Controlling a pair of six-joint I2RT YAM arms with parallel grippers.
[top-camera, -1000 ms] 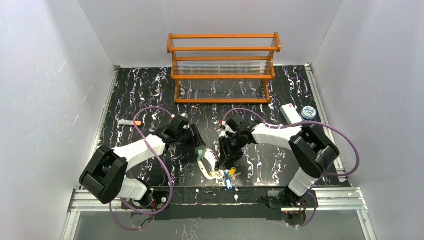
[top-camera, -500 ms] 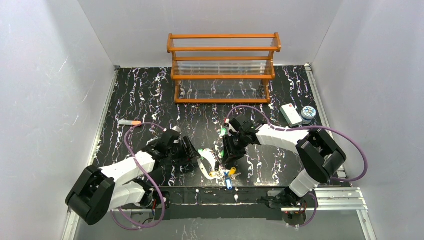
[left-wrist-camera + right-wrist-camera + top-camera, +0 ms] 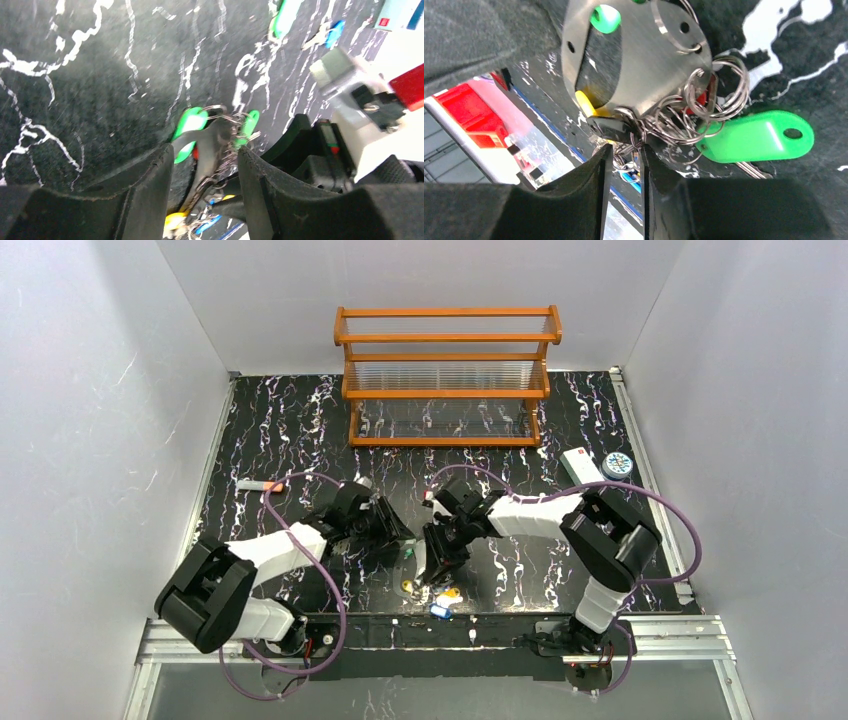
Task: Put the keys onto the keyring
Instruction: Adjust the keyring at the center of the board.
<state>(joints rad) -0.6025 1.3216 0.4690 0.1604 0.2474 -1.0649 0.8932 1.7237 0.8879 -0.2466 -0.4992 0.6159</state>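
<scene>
Overhead view bright, even, sharp; left wrist view motion-blurred; right wrist view crisp, sheen on keyring (image 3: 649, 75).

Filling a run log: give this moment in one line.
left pincer: open, astride keyring | right pincer: part open at keyring | keys: bunched at keyring

We read this as robot lab test cell, not home or shop. White panel walls (image 3: 100, 440) box table in at 9, 12 and 3 o'clock. Black marbled tabletop (image 3: 300, 430) sits in aluminium rail frame (image 3: 640, 635), seen at 6 o'clock. Left arm (image 3: 280, 545) and right arm (image 3: 540, 510) bolted there, purple cables (image 3: 300, 580) looping loose. Props look staged to us: wooden rack (image 3: 447, 375) at 12, white box (image 3: 581, 466) and patterned tin (image 3: 617, 464) at 2, pen-like stick (image 3: 258, 484) at 10, keys (image 3: 446, 593) at 6.
</scene>
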